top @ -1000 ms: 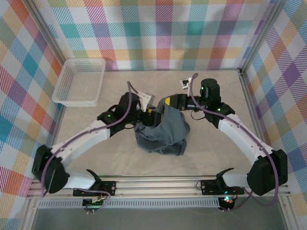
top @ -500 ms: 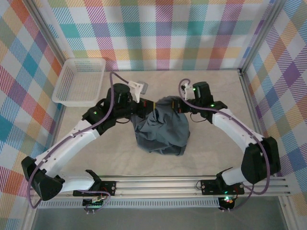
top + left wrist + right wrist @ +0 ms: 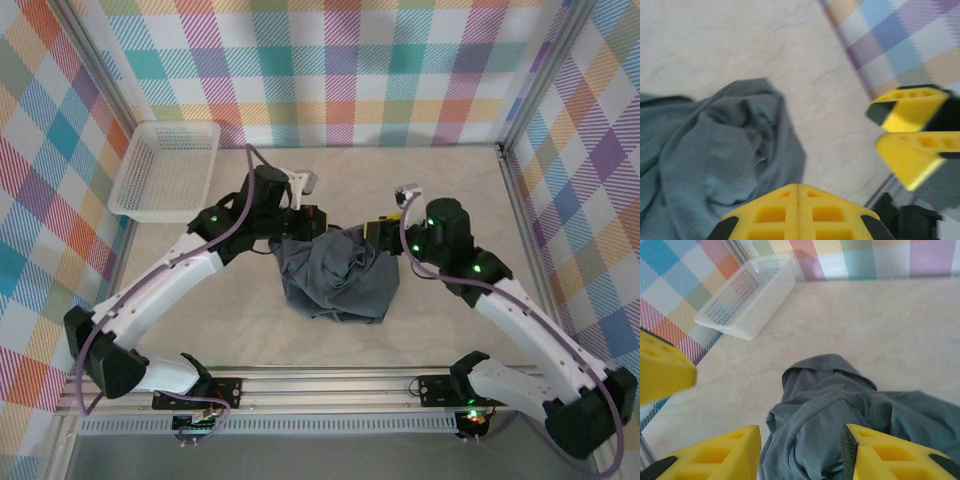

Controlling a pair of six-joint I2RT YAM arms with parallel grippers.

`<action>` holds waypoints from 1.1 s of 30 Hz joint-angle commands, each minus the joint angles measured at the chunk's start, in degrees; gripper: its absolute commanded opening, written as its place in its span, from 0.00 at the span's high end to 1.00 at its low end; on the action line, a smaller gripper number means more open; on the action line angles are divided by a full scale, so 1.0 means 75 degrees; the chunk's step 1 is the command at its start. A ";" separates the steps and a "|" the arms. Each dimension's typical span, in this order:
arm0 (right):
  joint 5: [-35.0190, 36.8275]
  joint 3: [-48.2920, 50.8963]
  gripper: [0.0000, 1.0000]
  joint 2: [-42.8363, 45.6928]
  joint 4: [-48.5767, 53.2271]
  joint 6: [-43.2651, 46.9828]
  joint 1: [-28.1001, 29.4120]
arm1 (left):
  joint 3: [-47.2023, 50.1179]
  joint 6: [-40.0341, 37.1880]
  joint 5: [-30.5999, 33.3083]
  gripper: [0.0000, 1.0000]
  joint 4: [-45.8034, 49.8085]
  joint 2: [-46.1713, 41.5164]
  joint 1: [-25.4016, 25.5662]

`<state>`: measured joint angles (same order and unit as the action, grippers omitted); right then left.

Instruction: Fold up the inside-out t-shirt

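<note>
While the grey t-shirt [image 3: 335,280] is heaped in soft, crumpled folds, the yellow wedge fingers of the left gripper [image 3: 798,192] are pressed together; those of the right gripper [image 3: 800,440] are spread apart over the cloth.

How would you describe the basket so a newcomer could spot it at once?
Start at the beige table ringed by plaid walls. In its far left corner sits the basket. It is white, rectangular, perforated plastic, unlike the crumpled dark grey t-shirt at the centre.
</note>
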<state>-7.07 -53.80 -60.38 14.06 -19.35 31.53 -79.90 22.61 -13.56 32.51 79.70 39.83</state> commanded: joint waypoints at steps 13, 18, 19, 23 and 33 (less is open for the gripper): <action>0.0922 0.0200 0.46 -0.1795 0.1253 -0.2084 -0.0255 | -0.1235 -0.0653 0.2019 0.35 0.0855 0.3909 0.0724; 0.0186 0.0045 0.46 -0.2047 0.1200 -0.1769 -0.0263 | -0.1036 -0.0655 0.1984 0.99 0.0707 0.3915 0.0615; -0.0161 -0.0005 0.45 -0.2116 0.1064 -0.1531 -0.0256 | -0.0890 -0.0577 0.1799 1.00 0.0568 0.3714 0.0570; -0.0938 -0.0064 0.40 -0.2325 0.0431 -0.0244 -0.0255 | -0.0264 -0.0266 0.0809 1.00 -0.0022 0.2846 0.0358; -0.2105 0.0284 0.28 -0.2899 -0.1052 0.3193 -0.0255 | 0.0746 0.0405 -0.0786 1.00 -0.1204 0.1819 -0.0040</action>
<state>-15.92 -52.01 -79.85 10.04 -4.78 29.32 -75.75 23.40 -14.92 26.63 94.28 40.27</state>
